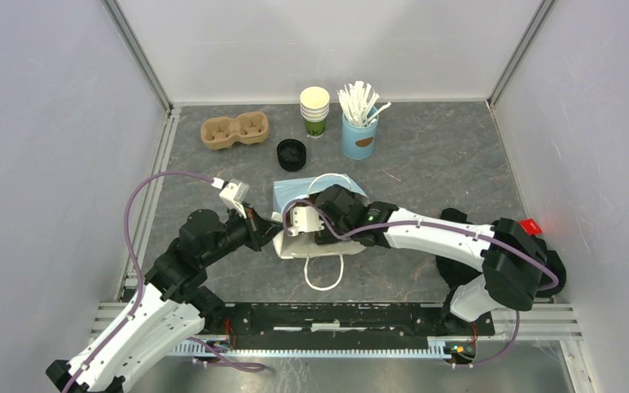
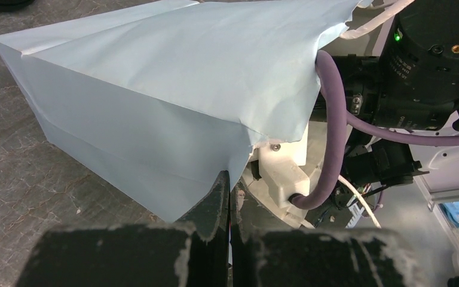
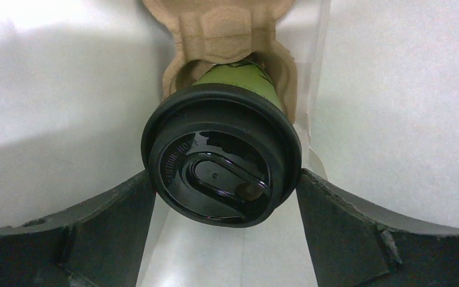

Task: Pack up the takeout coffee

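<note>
The left pincer (image 2: pixel 228 191) is pinching the open edge of the pale blue paper bag (image 2: pixel 155 89) standing on the desk (image 2: pixel 12 179), while inside it the right pincer (image 3: pixel 226 179) is hanging spread wide on either side of the takeout coffee (image 3: pixel 215 149), which is sitting in a cardboard carrier (image 3: pixel 215 30).

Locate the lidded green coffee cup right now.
Right wrist view, centre: the lidded coffee cup sits in a cardboard carrier inside the paper bag, between the fingers of the right gripper.
</note>
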You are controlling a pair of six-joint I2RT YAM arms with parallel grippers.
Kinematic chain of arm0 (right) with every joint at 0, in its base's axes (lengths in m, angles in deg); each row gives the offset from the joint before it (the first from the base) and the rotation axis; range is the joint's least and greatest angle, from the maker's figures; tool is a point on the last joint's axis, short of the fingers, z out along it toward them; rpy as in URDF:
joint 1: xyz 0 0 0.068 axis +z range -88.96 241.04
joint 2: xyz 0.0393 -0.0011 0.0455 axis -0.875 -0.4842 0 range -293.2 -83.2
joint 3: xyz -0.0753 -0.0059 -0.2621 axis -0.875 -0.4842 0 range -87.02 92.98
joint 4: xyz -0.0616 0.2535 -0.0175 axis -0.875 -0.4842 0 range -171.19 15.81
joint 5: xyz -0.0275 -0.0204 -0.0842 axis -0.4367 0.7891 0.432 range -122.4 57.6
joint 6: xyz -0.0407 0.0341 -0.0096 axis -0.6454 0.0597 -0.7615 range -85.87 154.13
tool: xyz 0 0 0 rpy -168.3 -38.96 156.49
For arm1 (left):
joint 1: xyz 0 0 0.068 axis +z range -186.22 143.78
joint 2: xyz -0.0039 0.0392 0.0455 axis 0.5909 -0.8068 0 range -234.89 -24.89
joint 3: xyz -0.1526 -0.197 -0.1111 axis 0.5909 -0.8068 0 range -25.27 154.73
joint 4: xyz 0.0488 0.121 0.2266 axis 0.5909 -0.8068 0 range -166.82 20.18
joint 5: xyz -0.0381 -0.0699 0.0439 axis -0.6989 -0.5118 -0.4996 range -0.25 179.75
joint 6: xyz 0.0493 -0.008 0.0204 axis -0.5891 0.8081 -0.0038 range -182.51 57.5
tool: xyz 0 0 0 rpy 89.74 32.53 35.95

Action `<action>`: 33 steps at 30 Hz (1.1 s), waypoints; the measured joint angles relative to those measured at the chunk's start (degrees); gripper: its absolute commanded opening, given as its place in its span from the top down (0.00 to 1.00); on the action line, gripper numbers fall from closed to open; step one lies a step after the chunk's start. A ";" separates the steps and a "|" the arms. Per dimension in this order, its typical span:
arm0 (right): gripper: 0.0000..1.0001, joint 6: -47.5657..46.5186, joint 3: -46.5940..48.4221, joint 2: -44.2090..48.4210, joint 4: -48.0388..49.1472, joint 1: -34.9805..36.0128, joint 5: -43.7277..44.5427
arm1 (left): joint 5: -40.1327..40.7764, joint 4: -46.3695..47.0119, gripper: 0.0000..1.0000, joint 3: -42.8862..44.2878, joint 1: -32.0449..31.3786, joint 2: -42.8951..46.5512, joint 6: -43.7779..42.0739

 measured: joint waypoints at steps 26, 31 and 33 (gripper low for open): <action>0.02 7.54 5.66 3.63 -9.01 -0.79 -9.18 | 9.68 -8.63 0.98 10.69 0.02 -9.62 0.04; 0.02 9.94 8.41 3.91 -13.40 -0.74 -12.87 | 11.10 -11.13 0.98 14.75 0.00 -13.51 0.11; 0.02 10.78 8.66 4.00 -14.64 -0.74 -13.94 | 11.13 -11.85 0.98 15.87 0.00 -14.47 0.22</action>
